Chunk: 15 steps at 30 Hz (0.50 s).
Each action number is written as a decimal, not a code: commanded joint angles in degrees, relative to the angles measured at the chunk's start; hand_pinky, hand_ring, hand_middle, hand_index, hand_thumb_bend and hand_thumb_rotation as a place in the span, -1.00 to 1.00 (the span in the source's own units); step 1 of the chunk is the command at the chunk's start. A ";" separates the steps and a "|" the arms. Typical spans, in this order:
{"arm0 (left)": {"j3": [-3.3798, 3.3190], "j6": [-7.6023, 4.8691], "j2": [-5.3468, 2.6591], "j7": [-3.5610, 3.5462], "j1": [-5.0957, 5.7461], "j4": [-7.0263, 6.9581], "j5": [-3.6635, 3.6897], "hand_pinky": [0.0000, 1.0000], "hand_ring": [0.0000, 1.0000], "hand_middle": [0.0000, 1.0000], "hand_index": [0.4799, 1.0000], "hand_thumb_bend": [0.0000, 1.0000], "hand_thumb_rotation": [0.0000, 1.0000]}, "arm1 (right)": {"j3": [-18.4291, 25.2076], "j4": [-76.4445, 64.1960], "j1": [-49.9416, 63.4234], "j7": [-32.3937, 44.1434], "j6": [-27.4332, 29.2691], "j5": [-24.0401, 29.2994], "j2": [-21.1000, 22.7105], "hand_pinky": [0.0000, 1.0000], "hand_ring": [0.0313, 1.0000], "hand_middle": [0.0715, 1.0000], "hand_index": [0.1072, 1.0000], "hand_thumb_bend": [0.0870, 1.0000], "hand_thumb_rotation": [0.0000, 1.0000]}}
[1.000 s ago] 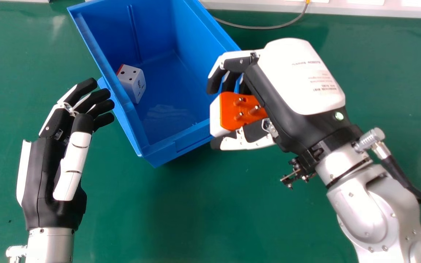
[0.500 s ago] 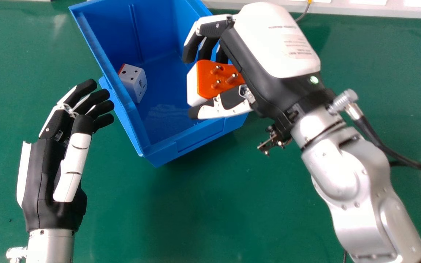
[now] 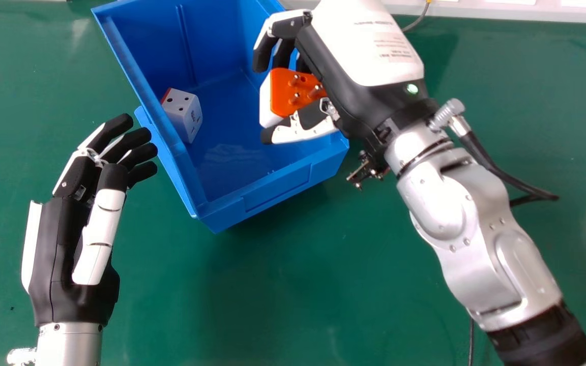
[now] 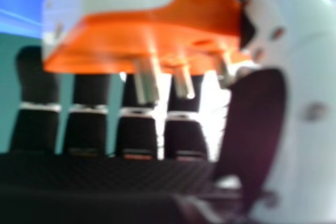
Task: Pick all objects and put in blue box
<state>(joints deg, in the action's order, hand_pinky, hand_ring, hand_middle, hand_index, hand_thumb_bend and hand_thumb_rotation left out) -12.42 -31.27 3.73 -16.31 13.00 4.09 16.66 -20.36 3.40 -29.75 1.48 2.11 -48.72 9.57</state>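
Over the right part of the blue box (image 3: 272, 190), my right hand (image 3: 364, 66) is shut on an orange and white plug adapter (image 3: 285, 94), its metal pins facing up. In the right hand view the adapter (image 4: 157, 30) lies between the thumb and the fingers of my right hand (image 4: 257, 129). A white cube with black dots (image 3: 183, 112) rests inside the box against its left wall. My left hand (image 3: 64, 239) is open and holds nothing, left of the box, its fingertips close to the box's outer wall.
The box stands on a green table (image 3: 272, 295). A grey cable (image 3: 417, 21) runs behind my right hand, and a white ledge (image 3: 501, 11) borders the table's far edge. A black cable hangs along my right forearm.
My right hand has moved left and farther away with the adapter, from the box's right edge to over its inside. My left hand has barely moved.
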 commanded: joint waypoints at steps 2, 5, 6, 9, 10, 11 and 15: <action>0.36 -0.52 -0.04 0.27 0.19 -1.49 -0.64 0.53 0.55 0.58 0.21 0.36 0.37 | -0.80 1.35 -3.32 -3.24 2.11 -0.17 0.13 -0.43 -0.25 -0.10 -0.06 -0.10 -1.00; 0.49 -0.41 -0.14 0.37 0.19 -1.79 -0.61 0.52 0.54 0.57 0.20 0.37 0.37 | -1.62 2.80 -4.35 -4.82 2.87 -1.05 0.10 -0.45 -0.24 -0.10 -0.08 -0.09 -1.00; 0.52 -0.50 -0.20 0.54 0.16 -1.83 -0.81 0.52 0.54 0.57 0.20 0.37 0.37 | -2.10 3.14 -4.78 -5.07 2.91 -1.70 0.29 -0.45 -0.24 -0.10 -0.08 -0.09 -1.00; 0.65 -0.67 -0.30 0.71 0.07 -1.88 -0.93 0.52 0.54 0.57 0.20 0.37 0.37 | -2.90 3.96 -5.69 -5.51 3.55 -1.94 0.44 -0.48 -0.24 -0.09 -0.09 -0.08 -1.00; 0.67 -0.69 -0.33 0.70 0.02 -1.81 -0.85 0.52 0.54 0.57 0.20 0.37 0.37 | -3.12 4.28 -6.02 -5.45 3.82 -1.87 0.52 -0.48 -0.24 -0.09 -0.09 -0.08 -1.00; 0.68 -0.72 -0.36 0.75 -0.02 -1.76 -0.85 0.52 0.54 0.57 0.20 0.37 0.37 | -3.44 4.70 -6.47 -5.40 4.05 -2.04 0.66 -0.48 -0.24 -0.09 -0.09 -0.08 -1.00; 0.79 -0.39 -0.38 0.83 -0.08 -1.85 -0.70 0.51 0.54 0.57 0.19 0.37 0.36 | -4.85 7.57 -8.60 -6.51 4.65 -2.95 0.70 -0.51 -0.25 -0.11 -0.10 -0.08 -1.00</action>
<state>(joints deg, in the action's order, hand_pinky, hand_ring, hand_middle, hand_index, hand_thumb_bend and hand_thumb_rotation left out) -11.89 -31.12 3.62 -15.60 13.11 3.39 15.99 -25.05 10.84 -35.68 -3.32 5.86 -51.49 10.24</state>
